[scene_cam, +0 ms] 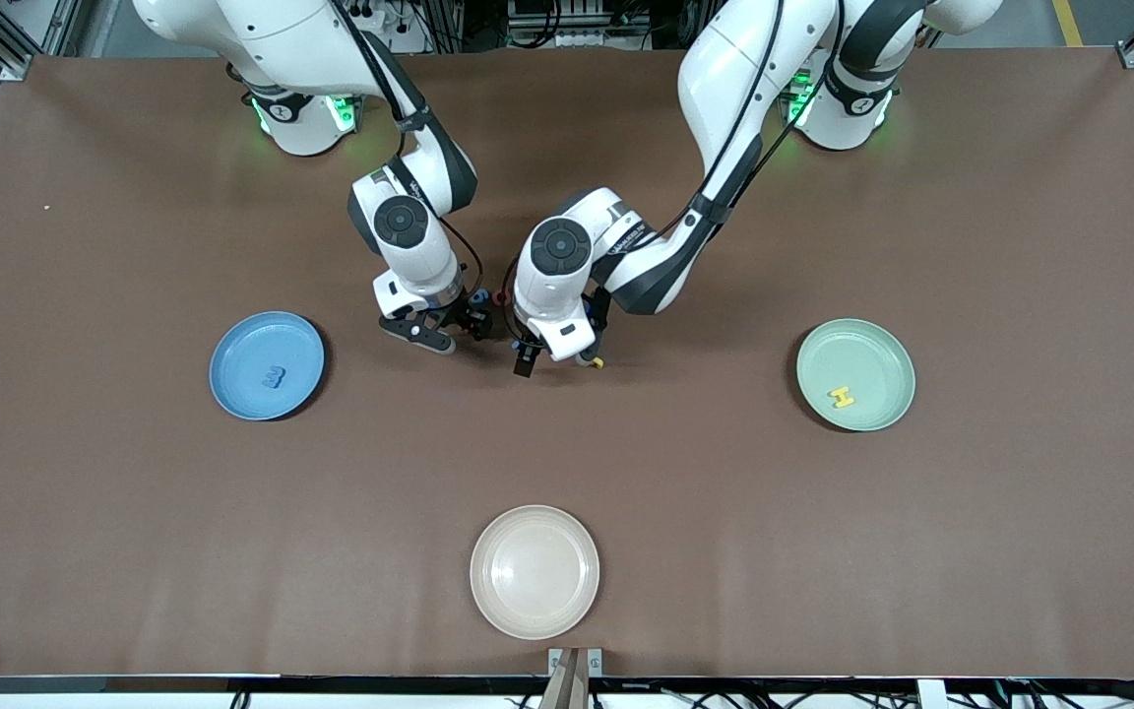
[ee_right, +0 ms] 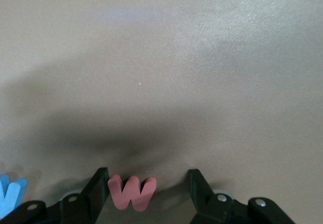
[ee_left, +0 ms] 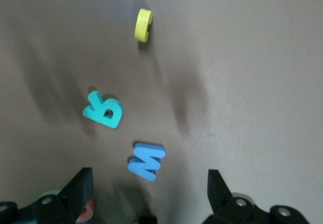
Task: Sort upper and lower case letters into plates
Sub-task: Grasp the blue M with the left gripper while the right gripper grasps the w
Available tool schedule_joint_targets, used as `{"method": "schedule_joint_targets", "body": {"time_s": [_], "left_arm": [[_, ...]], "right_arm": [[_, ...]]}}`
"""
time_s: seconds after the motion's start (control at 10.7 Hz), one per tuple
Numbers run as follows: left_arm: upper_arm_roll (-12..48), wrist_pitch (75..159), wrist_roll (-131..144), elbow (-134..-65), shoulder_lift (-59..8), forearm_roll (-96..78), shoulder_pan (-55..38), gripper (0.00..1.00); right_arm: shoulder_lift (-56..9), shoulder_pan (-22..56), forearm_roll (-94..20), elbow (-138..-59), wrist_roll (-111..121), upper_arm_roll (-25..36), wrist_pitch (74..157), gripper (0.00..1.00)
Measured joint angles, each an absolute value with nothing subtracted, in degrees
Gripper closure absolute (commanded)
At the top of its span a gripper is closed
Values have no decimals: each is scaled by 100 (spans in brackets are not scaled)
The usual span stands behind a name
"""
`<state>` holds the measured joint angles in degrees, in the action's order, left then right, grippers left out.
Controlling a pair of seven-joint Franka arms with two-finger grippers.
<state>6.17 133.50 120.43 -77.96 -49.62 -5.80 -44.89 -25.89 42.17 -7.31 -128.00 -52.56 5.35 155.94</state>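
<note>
Because the letters wait in one small heap at the table's middle, both arms bend down there: the right pincer (ee_right: 146, 186) brackets a red letter (ee_right: 132, 192), not yet clamped, while the left pincer (ee_left: 150, 186) hangs apart over a blue letter (ee_left: 146, 161). One letter already lies in the blue plate (scene_cam: 232, 379), one in the green plate (scene_cam: 887, 359).
</note>
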Motion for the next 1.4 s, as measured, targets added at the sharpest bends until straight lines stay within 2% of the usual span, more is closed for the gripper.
{"method": "schedule_joint_targets", "body": {"time_s": [0.19,0.37,0.47,0.84,1.03,1.12,1.4], "left_arm": [[620,13376,12042,-7788,-5055,-580,-4503,0],[655,13378,12042,-7779,-5108,-580,-4520,5],[698,13387,12042,-7774,-5133,-580,-4523,6],[756,13618,12042,-7768,-5299,-580,-4532,16],[759,13663,12042,-7755,-5345,-580,-4532,23],[759,13669,12041,-7744,-5358,-580,-4532,25],[760,13677,12041,-7723,-5369,-580,-4532,32]], "right_arm": [[-2582,4221,-731,-12796,-5197,535,15572,32],[-2581,4222,-731,-12782,-5086,535,15528,36],[-2574,4224,-731,-12777,-5067,534,15499,43],[-2558,4227,-731,-12766,-5033,531,15463,51],[-2556,4228,-731,-12763,-5021,530,15461,61],[-2552,4228,-731,-12761,-5020,527,15456,71],[-2514,4229,-731,-12756,-5015,531,15404,74]]}}
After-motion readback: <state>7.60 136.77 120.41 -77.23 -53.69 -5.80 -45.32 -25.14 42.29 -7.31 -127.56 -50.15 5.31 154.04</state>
